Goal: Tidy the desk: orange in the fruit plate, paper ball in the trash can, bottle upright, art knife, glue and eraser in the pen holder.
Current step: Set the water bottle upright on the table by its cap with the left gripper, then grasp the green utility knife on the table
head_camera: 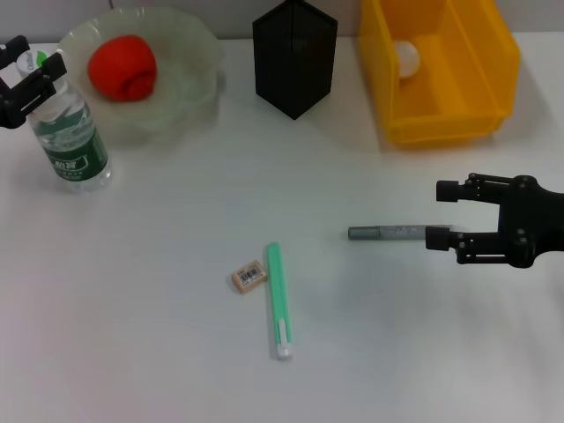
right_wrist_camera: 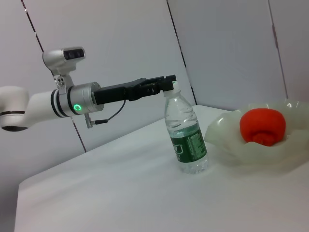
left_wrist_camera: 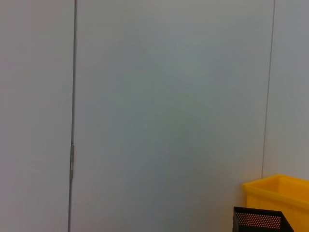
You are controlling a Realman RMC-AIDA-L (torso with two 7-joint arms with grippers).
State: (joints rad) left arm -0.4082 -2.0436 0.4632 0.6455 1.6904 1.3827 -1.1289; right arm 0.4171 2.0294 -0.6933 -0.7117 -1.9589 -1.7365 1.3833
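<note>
The bottle (head_camera: 72,141) (right_wrist_camera: 186,137) stands upright at the far left of the table. My left gripper (head_camera: 33,62) (right_wrist_camera: 170,84) is part open around its white cap. The orange (head_camera: 122,68) (right_wrist_camera: 262,125) lies in the pale-green fruit plate (head_camera: 198,48) (right_wrist_camera: 227,140). A white paper ball (head_camera: 407,55) sits in the yellow trash can (head_camera: 458,119). The black pen holder (head_camera: 295,55) stands between plate and can. The eraser (head_camera: 248,277) lies beside a green stick (head_camera: 279,300) at the front centre. My right gripper (head_camera: 443,214) is open at the right, a grey stick (head_camera: 388,233) ending at its lower finger.
The left wrist view shows only a wall, a corner of the trash can (left_wrist_camera: 279,193) and the pen holder's top (left_wrist_camera: 259,220). Bare white table lies between the sticks and the containers at the back.
</note>
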